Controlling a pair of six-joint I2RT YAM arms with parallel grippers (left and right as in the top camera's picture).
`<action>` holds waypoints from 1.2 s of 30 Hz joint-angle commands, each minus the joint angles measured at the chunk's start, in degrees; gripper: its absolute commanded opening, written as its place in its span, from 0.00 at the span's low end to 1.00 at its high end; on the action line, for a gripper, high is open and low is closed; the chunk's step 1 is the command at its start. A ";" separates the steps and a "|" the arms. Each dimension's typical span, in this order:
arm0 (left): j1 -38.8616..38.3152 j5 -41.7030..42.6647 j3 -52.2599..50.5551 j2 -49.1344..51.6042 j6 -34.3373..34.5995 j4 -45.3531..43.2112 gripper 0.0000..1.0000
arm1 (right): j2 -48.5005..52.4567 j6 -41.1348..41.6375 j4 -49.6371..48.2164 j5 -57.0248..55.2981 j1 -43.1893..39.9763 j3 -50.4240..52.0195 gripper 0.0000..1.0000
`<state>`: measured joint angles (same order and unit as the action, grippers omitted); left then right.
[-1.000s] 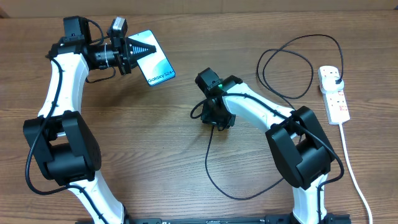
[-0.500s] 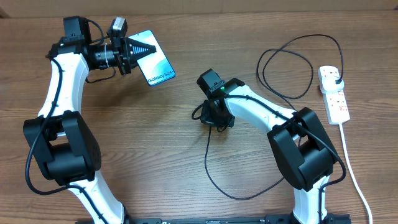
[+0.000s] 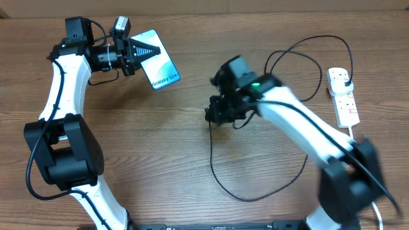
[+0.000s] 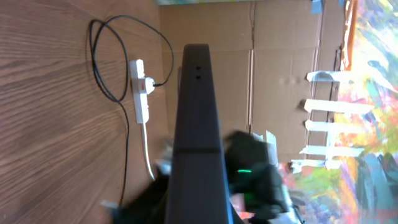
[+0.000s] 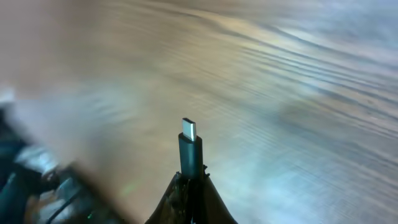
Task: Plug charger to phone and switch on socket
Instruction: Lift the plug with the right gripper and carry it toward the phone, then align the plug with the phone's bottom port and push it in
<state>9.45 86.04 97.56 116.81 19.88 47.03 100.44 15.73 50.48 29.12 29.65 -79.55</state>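
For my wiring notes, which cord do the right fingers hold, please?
The thin black charger cable, gripped below its connector tip; the thick white cord lies untouched.

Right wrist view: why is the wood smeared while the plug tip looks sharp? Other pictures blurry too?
Right wrist view: the table streaks like motion blur, while the charger tip, pinched in the right pincer, is crisp. Overhead view: only the right arm is smeared. Left wrist view: the socket is clear, the near foreground soft.

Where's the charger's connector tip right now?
The thin black charger's silver connector tip juts from the shut right hand, mid-table in the overhead view, right of the light-blue-screened phone.
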 commanded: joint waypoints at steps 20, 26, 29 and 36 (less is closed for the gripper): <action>-5.75 4.61 0.96 -0.24 -3.34 2.25 0.04 | -8.07 -7.32 -5.51 22.34 1.38 -0.33 0.04; -6.71 4.63 0.96 -0.24 -2.93 2.34 0.04 | -8.07 -0.61 -8.37 18.80 1.18 -0.33 0.04; -6.82 4.63 0.96 -0.26 -2.58 2.43 0.04 | -8.07 1.51 -8.85 18.49 0.07 -0.33 0.04; -6.88 4.63 0.96 -0.26 -1.44 2.43 0.04 | -7.98 2.32 -8.66 18.58 -1.81 -0.33 0.04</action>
<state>2.96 87.72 97.56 116.81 17.19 49.39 92.38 16.95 42.04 47.88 28.25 -79.59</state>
